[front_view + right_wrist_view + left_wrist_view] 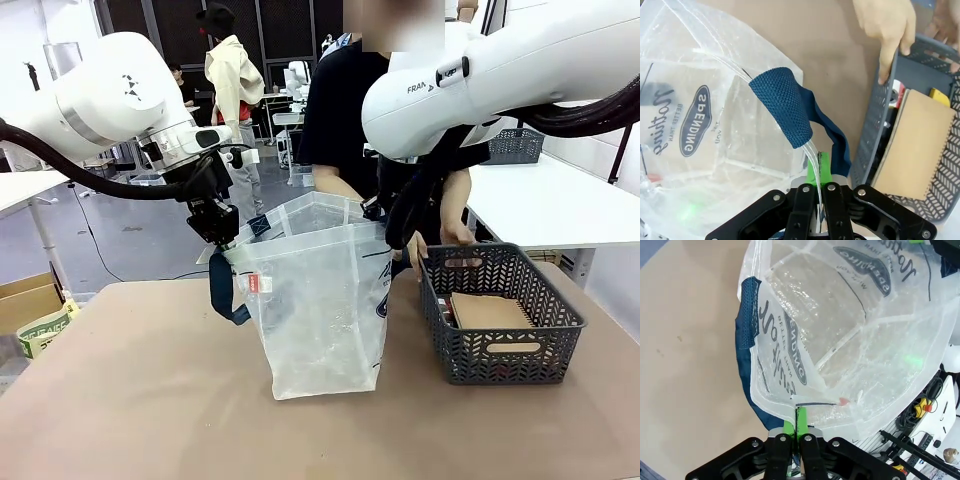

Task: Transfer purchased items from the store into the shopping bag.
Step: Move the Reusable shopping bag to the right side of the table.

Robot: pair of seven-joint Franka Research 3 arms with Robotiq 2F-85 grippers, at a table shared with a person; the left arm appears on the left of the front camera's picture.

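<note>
The shopping bag (320,310) stands upright in the middle of the table (150,400), with its mouth pulled open along the line between the two arms. The left gripper (222,235) is clamped on the bag's rim on the robot's left side. In the left wrist view its green pads (789,427) meet on the clear plastic just beside the red tag (843,401). The right gripper (816,187) is clenched on the opposite rim, right under the navy strap handle (785,107) that loops over it.

What matters for the coming move is that the store (500,345) sits on the robot's right, just beside the bag, with a narrow strip of bare table between them. The purchased items lie inside it. A flat brown spiral notebook (488,310) rests on top, and the right wrist view shows a yellow packet (940,95) at its far end. Anything leaving the basket has to go up over its wall, across to the left, and down into the open mouth.

Both grippers are busy with the rim, so neither is free to pick. The person's hand (455,236) rests on the basket's far edge and is the nearest thing to the goods; my guess is that the person does the lifting.

The bag looks empty and the basket full, so the transfer is barely begun. The table is flat, brown and uncluttered around the two. The plastic is thin and soft, so the mouth would probably sag shut if either grip slipped.
</note>
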